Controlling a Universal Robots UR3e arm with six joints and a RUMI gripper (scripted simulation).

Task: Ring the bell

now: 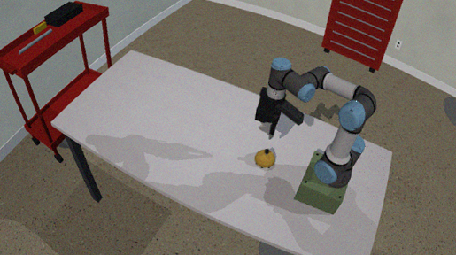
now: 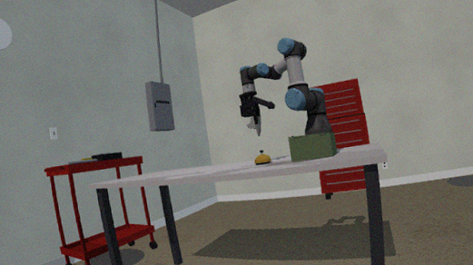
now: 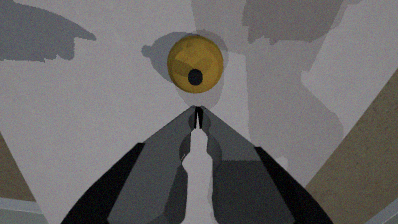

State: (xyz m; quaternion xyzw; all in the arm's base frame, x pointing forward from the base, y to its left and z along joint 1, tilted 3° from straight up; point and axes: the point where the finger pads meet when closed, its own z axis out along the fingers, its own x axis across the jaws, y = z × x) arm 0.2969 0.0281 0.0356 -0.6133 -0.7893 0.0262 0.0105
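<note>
A yellow dome bell (image 1: 265, 159) with a black button (image 1: 267, 151) on top sits on the white table near the arm's base. It also shows in the side view (image 2: 262, 158) and in the wrist view (image 3: 195, 63), where the button (image 3: 195, 77) is a dark dot. My gripper (image 1: 271, 135) hangs above the table, pointing down, well above the bell and a little behind it. In the side view the gripper (image 2: 258, 132) is clearly higher than the bell. In the wrist view the fingertips (image 3: 198, 117) are shut together with nothing between them.
The arm stands on a green block (image 1: 322, 186) right of the bell. A red cart (image 1: 47, 57) stands left of the table. A red drawer cabinet (image 1: 362, 23) stands by the far wall.
</note>
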